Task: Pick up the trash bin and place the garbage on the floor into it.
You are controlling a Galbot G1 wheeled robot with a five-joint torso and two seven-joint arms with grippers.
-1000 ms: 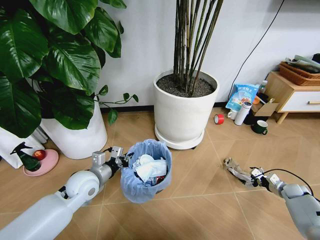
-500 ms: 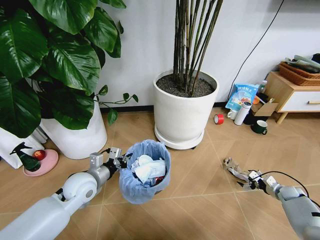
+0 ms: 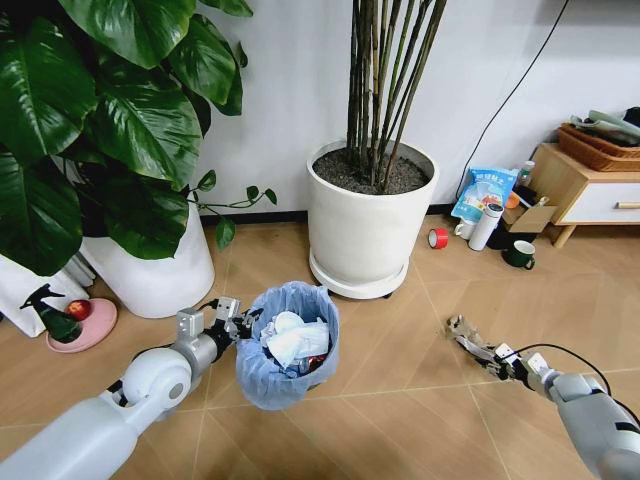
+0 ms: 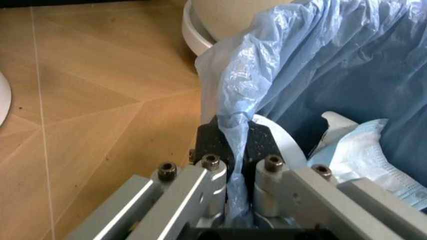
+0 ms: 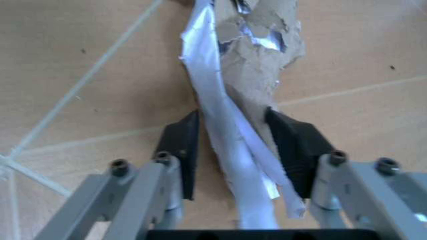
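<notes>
Blue-bagged bin [image 3: 288,345] tilted, holding a face mask and other litter; silvery wrapper [image 3: 470,340] flat on floor, w/ torn edges.

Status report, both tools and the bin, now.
Left tool shut on trash bin rim. Right tool open, straddling silvery wrapper on floor. Nothing in the way.

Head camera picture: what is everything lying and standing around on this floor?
trash bin: one, dark, blue bag, holding white litter, floor centre.
silvery wrapper: one, floor right.
plant pots: two, white, by the wall.
spray bottle: one, dark green, on pink saucer, far left.
mug: one, dark, beside white flask.
red tape roll: one, near flask.
wooden cabinet: one, right.
left gripper: shut on bin's bag.
right gripper: open around wrapper.
</notes>
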